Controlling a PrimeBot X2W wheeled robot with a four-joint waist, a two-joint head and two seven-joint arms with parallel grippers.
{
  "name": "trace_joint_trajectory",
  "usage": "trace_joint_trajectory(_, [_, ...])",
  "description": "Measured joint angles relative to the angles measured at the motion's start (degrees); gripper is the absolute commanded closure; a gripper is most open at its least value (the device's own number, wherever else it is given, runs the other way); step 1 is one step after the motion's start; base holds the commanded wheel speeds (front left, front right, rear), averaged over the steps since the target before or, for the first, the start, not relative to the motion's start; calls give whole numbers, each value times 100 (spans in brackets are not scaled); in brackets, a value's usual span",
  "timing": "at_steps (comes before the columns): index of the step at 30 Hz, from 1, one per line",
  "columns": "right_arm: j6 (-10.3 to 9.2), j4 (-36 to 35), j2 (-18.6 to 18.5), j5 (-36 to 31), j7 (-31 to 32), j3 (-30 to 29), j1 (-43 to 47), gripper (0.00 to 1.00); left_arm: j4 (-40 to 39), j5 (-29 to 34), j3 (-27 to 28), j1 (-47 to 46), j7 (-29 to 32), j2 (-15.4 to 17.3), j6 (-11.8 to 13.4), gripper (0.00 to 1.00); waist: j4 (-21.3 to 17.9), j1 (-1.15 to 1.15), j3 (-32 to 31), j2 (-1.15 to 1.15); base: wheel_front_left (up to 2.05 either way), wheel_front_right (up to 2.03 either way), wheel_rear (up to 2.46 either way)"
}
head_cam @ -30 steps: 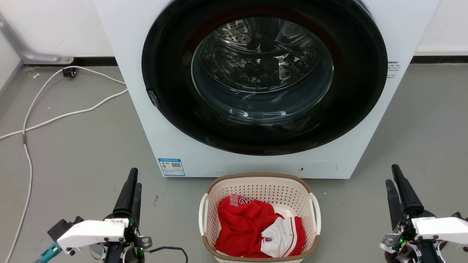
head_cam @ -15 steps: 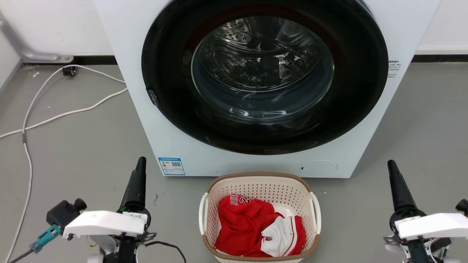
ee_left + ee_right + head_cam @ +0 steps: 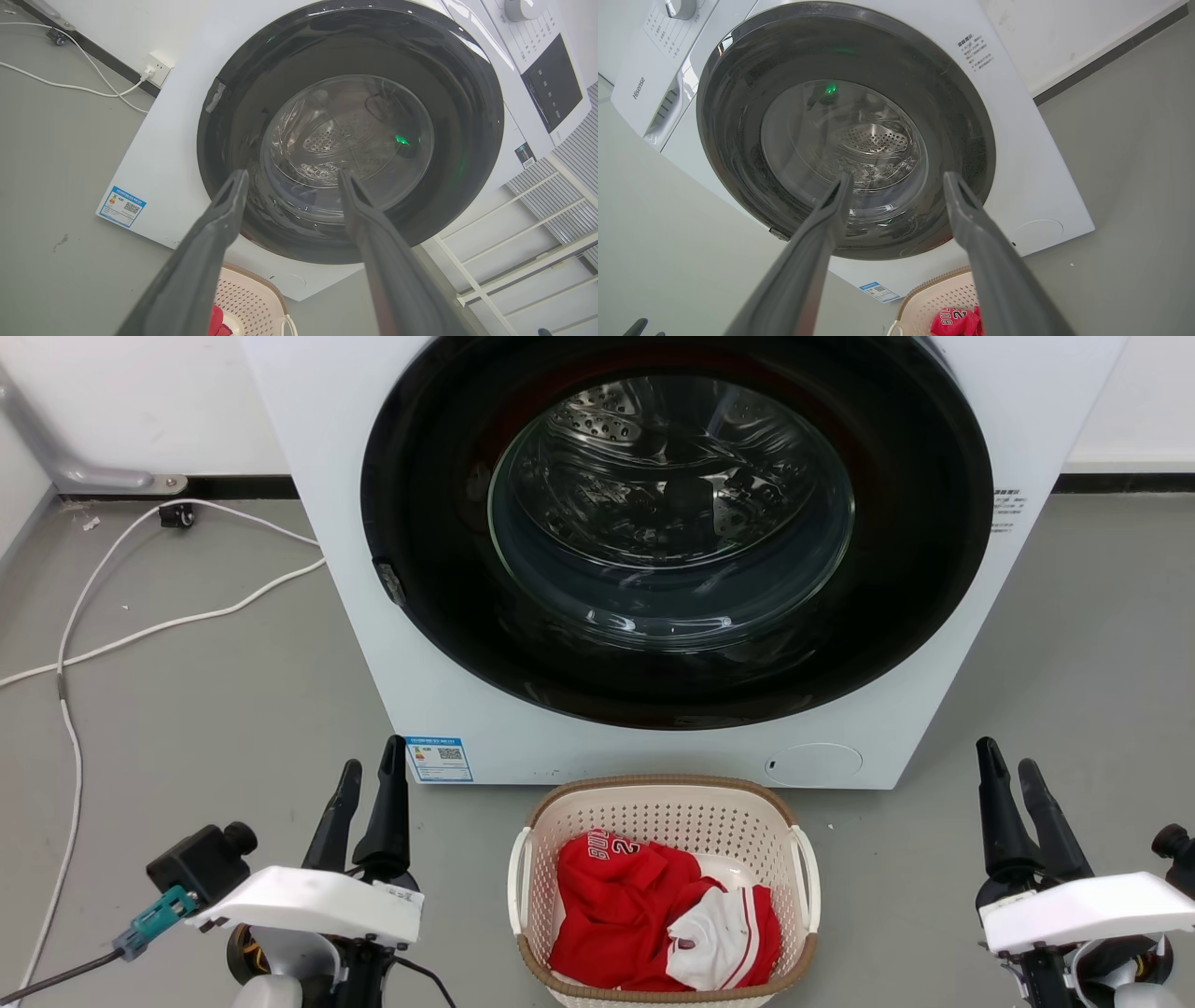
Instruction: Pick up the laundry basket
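Between the two pincers, on the grey floor [image 3: 187, 709] just before the white washer [image 3: 373, 644], sits the cream perforated plastic laundry basket with brown woven-look rim [image 3: 653, 817], smooth white handles [image 3: 515, 882] facing sideways; the left gripper [image 3: 373, 756], fingers spread, seems nearer than the right gripper [image 3: 1005, 756], likewise spread, neither touching it

Laundry basket [image 3: 653, 819] sits on the floor [image 3: 205, 728] just in front of the washer [image 3: 672, 551], jersey [image 3: 625, 915] lying in it, left pincer [image 3: 372, 756] off its left side, right pincer [image 3: 1005, 755] off its right, both clear of it, cable [image 3: 140, 635] on the floor left of the washer.
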Motion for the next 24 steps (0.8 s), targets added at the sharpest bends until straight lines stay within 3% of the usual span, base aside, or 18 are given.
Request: trace_joint_trajectory(24, [0,-288,2,-2040,-27,35,147,0,60,1708,-408,-30,-396,187,352,0,13,0,1,0,0,0,0])
